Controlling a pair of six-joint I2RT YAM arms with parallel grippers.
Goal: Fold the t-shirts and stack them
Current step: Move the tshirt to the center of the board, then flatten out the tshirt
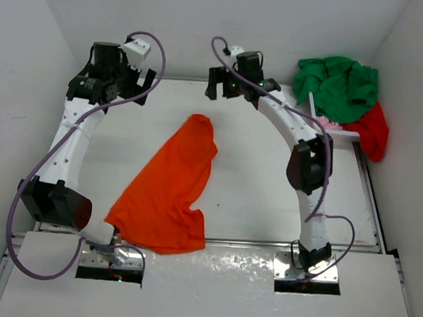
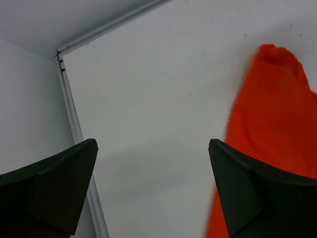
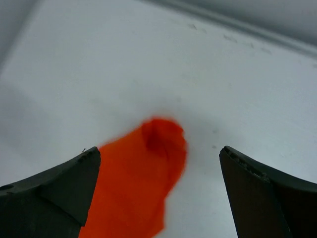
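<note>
Orange t-shirt point(image 1: 169, 192) lies spread on the table point(image 1: 267, 199), stretching from far centre to the near left edge. The right gripper point(image 3: 159, 149) hangs wide open above its far tip, holding nothing. The left gripper point(image 2: 152, 145), also open and empty, is over bare table left of that tip. The green t-shirt point(image 1: 336, 84) and red t-shirt point(image 1: 375, 130) are heaped far right.

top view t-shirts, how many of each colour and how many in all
orange t-shirt: 1
green t-shirt: 1
red t-shirt: 1
pink t-shirt: 1, only a sliver shows
total: 4
</note>
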